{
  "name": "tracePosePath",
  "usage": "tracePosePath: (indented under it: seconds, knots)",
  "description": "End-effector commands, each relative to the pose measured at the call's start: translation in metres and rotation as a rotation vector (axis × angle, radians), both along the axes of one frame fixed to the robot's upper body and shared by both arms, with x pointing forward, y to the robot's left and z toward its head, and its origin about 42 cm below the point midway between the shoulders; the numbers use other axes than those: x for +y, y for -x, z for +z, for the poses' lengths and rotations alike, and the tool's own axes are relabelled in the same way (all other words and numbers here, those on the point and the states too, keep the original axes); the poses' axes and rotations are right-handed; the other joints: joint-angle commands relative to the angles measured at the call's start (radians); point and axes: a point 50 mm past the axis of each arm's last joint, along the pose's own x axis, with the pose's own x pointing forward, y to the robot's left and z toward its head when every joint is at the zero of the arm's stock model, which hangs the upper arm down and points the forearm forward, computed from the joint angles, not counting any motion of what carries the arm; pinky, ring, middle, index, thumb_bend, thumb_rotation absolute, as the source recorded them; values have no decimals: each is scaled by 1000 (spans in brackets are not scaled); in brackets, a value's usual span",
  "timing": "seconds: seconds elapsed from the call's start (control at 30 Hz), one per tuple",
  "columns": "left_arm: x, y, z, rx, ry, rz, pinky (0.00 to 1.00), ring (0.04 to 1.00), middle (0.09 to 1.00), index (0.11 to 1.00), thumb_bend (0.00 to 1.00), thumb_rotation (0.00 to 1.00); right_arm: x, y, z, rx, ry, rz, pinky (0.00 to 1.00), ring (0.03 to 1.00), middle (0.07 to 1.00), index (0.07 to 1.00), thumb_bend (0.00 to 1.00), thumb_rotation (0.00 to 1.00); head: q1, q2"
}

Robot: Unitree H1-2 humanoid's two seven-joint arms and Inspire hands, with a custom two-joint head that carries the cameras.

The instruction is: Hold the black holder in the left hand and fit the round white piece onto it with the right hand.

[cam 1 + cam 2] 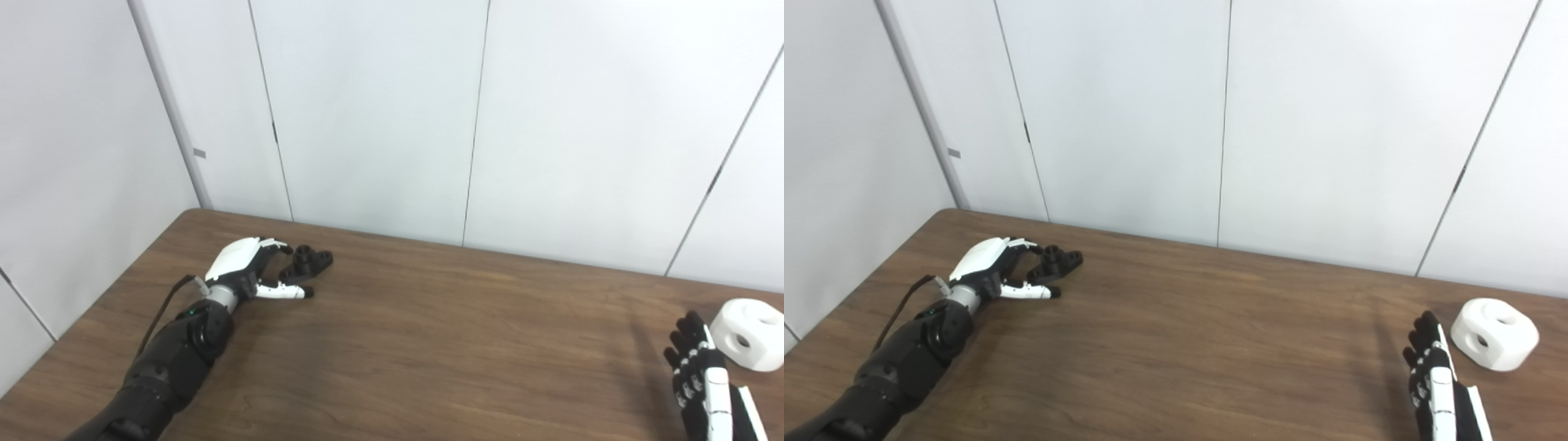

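Note:
The black holder [308,262] lies on the brown table [429,343] at the far left. My left hand [254,269] is right at it, fingers curled at its far left side and thumb stretched along the table below it; the holder rests on the table and I cannot tell if the grip is closed. The round white piece [752,334], with holes in its top and side, sits at the right edge of the table. My right hand [698,373] is open with fingers straight, just left of the white piece and apart from it.
White wall panels [380,110] stand close behind the table's far edge. The table's left edge runs diagonally past my left forearm [165,367].

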Motion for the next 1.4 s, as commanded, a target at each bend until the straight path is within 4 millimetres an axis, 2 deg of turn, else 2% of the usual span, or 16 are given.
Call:
tracePosePath:
  seconds: [0.0,0.17,0.23,0.33,0.37,0.4,0.47,1.1,1.37]
  knots:
    - [-7,-11,14,-27,-3,-42,1000,987,927,804,925,465,7,10,-19,59,-34,-6,1000,1000,1000,1000,349,1000,1,1]
    - [-8,-13,14,-33,2,-50,1000,983,922,796,935,481,7,11,-19,51,-35,-3,1000,1000,1000,1000,329,1000,3,0]
    - [-8,-14,14,-53,36,-52,1000,980,915,758,913,424,7,11,-20,53,-34,-4,1000,1000,1000,1000,335,1000,0,1]
    - [-8,-14,14,-107,60,-61,1000,957,864,623,865,243,7,11,-20,53,-38,-2,1000,1000,1000,1000,345,1000,2,2]
    - [-8,-15,14,-126,55,-66,1000,936,824,541,664,133,6,10,-20,52,-36,-2,1000,1000,1000,1000,341,1000,2,2]
    - [-7,-15,14,-143,59,-73,1000,923,797,513,595,93,6,11,-20,51,-33,-2,1000,1000,1000,1000,340,1000,2,2]
    - [-7,-15,15,-160,73,-79,1000,919,761,489,537,57,6,10,-20,51,-28,-4,1000,1000,1000,1000,335,1000,1,1]
    - [-10,-12,21,-178,68,-128,1000,989,791,484,523,50,7,11,-16,35,-50,-6,1000,1000,1000,1000,339,1000,-18,10]
    - [-45,0,18,-142,48,-246,1000,1000,858,482,524,54,6,17,4,-18,-32,-9,1000,1000,1000,1000,337,1000,-63,21]
